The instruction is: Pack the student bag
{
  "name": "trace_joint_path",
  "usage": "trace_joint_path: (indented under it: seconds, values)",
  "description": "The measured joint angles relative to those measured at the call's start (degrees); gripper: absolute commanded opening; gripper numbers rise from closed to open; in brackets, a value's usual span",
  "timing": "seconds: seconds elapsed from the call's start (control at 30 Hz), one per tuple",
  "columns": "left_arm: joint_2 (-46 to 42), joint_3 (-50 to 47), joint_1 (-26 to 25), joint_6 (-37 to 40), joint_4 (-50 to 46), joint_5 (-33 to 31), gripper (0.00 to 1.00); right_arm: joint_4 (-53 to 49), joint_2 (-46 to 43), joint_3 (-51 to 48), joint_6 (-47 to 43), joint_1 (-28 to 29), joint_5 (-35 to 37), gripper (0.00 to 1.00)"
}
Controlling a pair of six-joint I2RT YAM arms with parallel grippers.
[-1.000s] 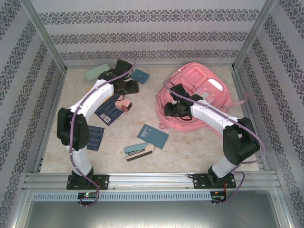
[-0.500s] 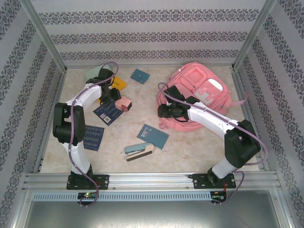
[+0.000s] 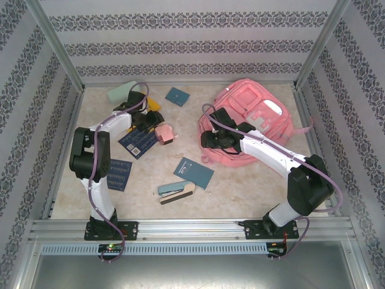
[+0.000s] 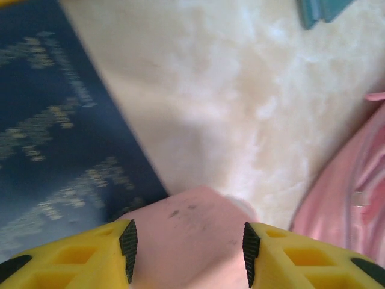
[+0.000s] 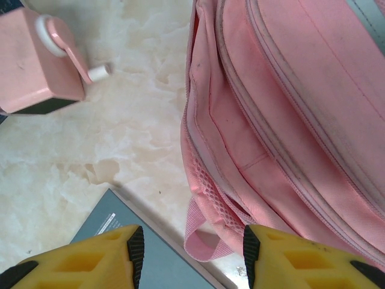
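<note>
The student bag (image 3: pixel 252 129), a large pink backpack, lies flat at the back right. Its side seam and a small fabric loop show in the right wrist view (image 5: pixel 289 108). My right gripper (image 3: pixel 206 139) hovers over the bag's left edge, open (image 5: pixel 192 244), with the loop and a book corner beneath and nothing between the fingers. My left gripper (image 3: pixel 157 129) is at a small pink boxy sharpener (image 3: pixel 166 135). The box (image 4: pixel 192 217) fills the gap between my left gripper's (image 4: pixel 189 241) pads, and the jaws are part open. Its white crank shows in the right wrist view (image 5: pixel 66 45).
Two dark blue booklets (image 3: pixel 136 142) (image 3: pixel 120 173) lie at the left, one beside the box (image 4: pixel 54 138). A teal book (image 3: pixel 194 173) and a stapler-like item (image 3: pixel 175 191) lie in the middle. A small teal book (image 3: pixel 177 95), a green case (image 3: pixel 122 92) and a yellow item (image 3: pixel 154 107) lie at the back.
My left gripper came back from the far side, settled on the pink box and narrowed on it. The box shifted slightly right and turned. My right gripper edged left along the bag's edge.
</note>
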Motion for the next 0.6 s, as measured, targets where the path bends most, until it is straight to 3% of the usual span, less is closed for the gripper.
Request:
trace_joint_path:
  seconds: [0.3,0.6]
  values:
    - [6.2,4.6,-4.7,-2.2,1.2,2.1,0.52,0.0,0.0,0.0,0.8,0.8,0.2,0.5]
    - [3.1,6.9,-1.6,5.9,-7.4,-3.5,0.53,0.0,-0.2,-1.3,1.0,0.7,0.8,0.5]
